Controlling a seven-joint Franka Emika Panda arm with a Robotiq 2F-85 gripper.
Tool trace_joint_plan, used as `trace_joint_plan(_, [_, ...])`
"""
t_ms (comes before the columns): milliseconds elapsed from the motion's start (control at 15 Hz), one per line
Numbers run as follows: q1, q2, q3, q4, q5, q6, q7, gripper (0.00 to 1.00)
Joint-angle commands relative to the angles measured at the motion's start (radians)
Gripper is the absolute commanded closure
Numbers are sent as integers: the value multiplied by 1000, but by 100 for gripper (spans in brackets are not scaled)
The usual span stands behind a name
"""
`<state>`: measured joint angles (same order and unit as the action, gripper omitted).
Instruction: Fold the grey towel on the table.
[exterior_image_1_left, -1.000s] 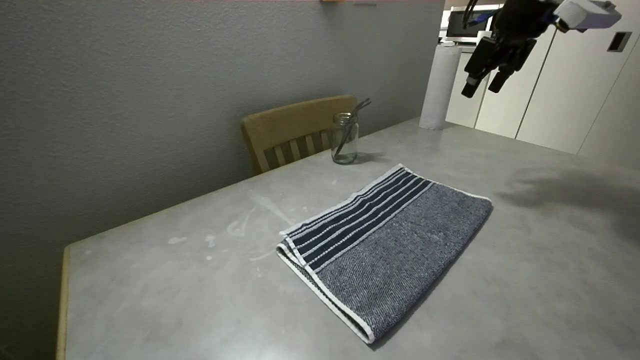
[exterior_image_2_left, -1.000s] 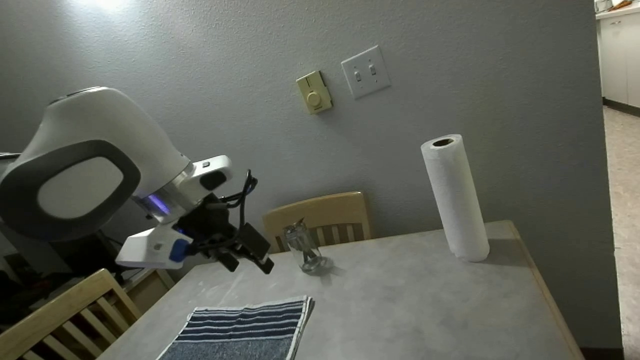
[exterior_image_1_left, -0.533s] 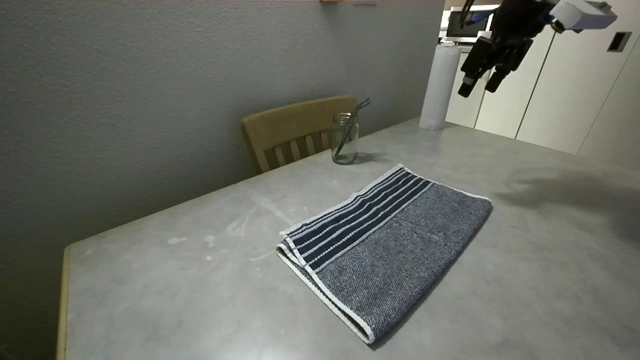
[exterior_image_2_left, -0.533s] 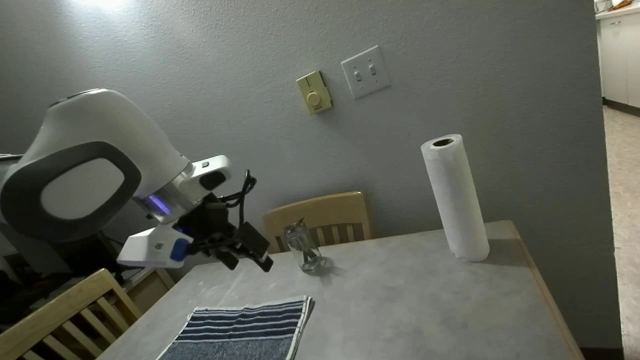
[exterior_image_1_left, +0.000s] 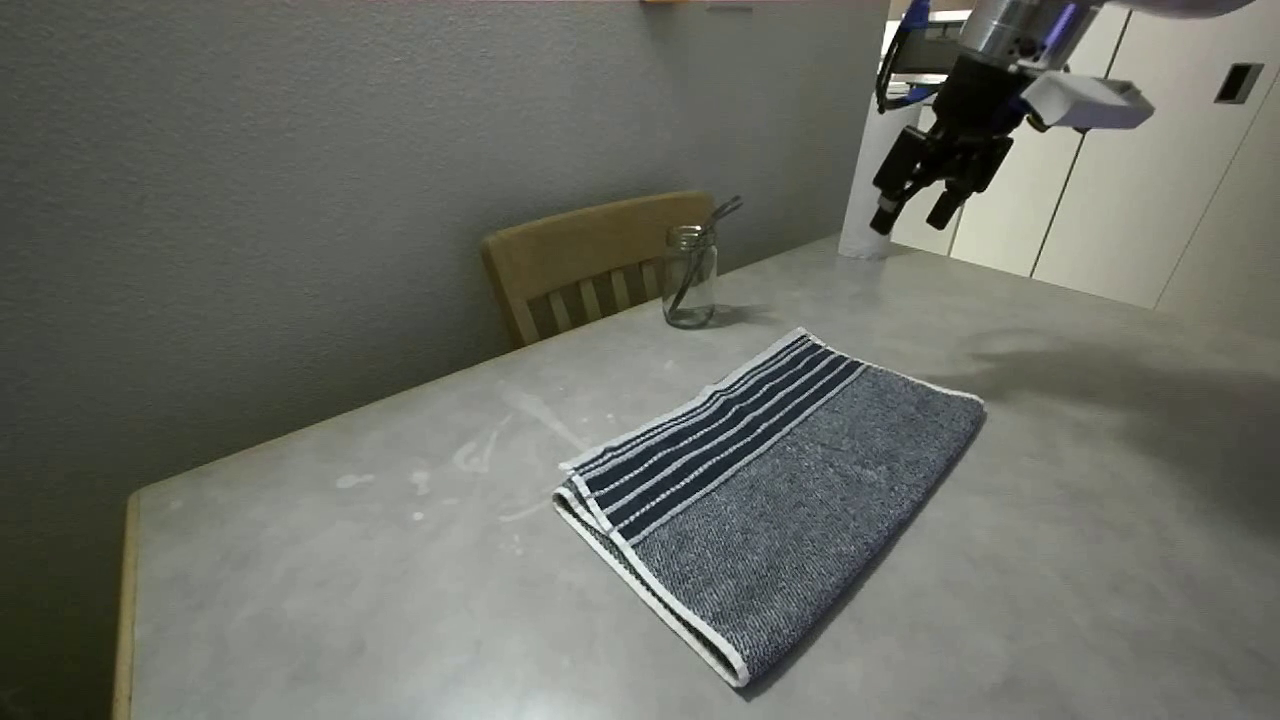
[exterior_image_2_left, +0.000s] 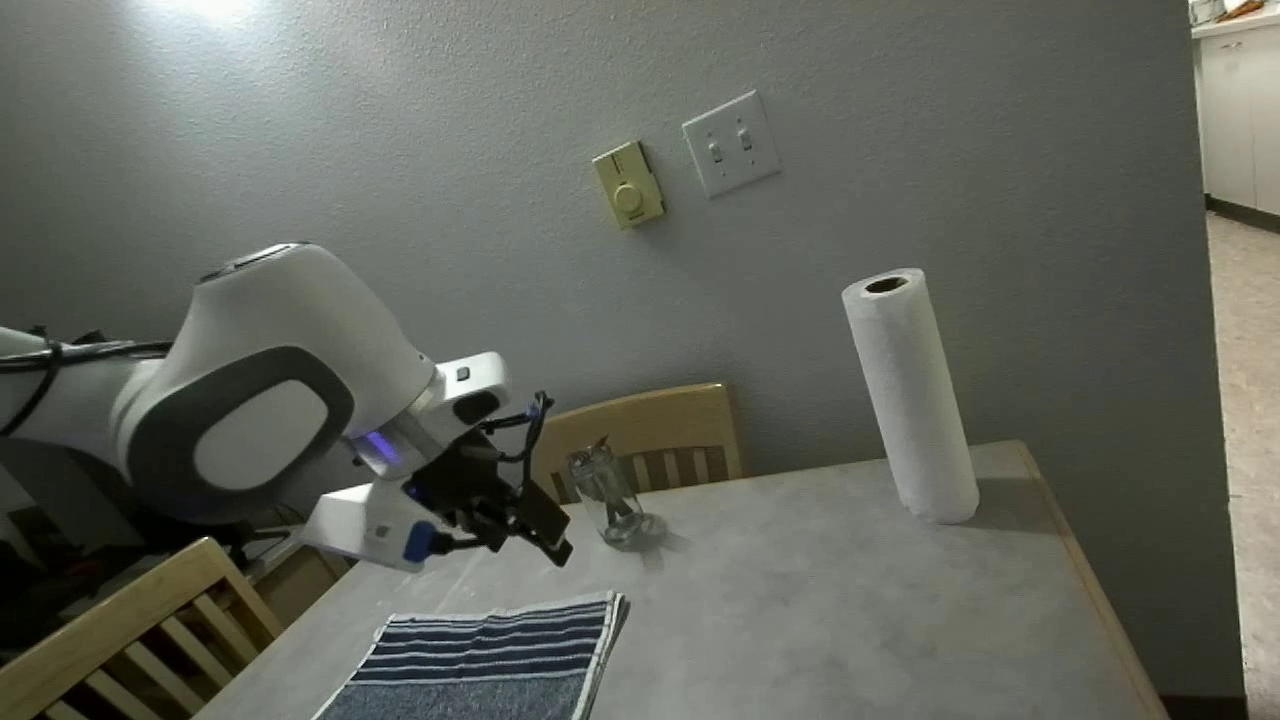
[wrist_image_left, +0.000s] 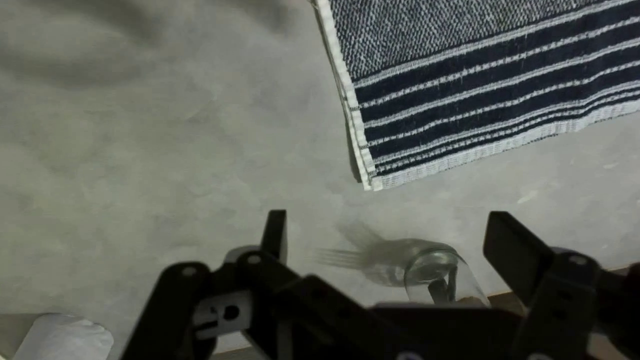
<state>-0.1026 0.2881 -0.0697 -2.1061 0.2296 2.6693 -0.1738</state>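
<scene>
The grey towel (exterior_image_1_left: 790, 490) lies flat on the table (exterior_image_1_left: 330, 610) as a doubled rectangle. Layered pale edges show at its near short side, and the white stripes run along the side toward the jar. It also shows in an exterior view (exterior_image_2_left: 490, 655), cut off by the lower frame edge, and in the wrist view (wrist_image_left: 480, 70) at upper right, partly out of frame. My gripper (exterior_image_1_left: 911, 222) is open and empty, in the air above the table, beyond the towel's far end in that view. In the wrist view the fingers (wrist_image_left: 387, 220) are wide apart, with nothing between them.
A glass jar (exterior_image_1_left: 690, 285) holding utensils stands by the table's wall-side edge, near the towel's striped side. A white paper towel roll (exterior_image_2_left: 912, 400) stands farther along that edge. A wooden chair (exterior_image_1_left: 600, 245) is behind the jar; another chair (exterior_image_2_left: 130, 640) stands at lower left.
My open gripper has moved lower and closer to the towel, leftward in an exterior view and rightward in an exterior view, mostly within the last half second. The towel has not moved.
</scene>
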Motion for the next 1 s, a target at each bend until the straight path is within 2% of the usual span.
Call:
trace_joint_plan(0, [-54, 109, 51, 92, 37, -19, -39, 0])
trace_joint_plan(67, [-70, 115, 67, 102, 45, -38, -56, 0])
trace_joint_plan(133, [-40, 77, 45, 53, -2, -5, 6, 0])
trace_joint_plan(333, [-57, 112, 59, 82, 4, -6, -4, 0])
trace_joint_plan(933, [-59, 112, 62, 88, 5, -9, -5, 0])
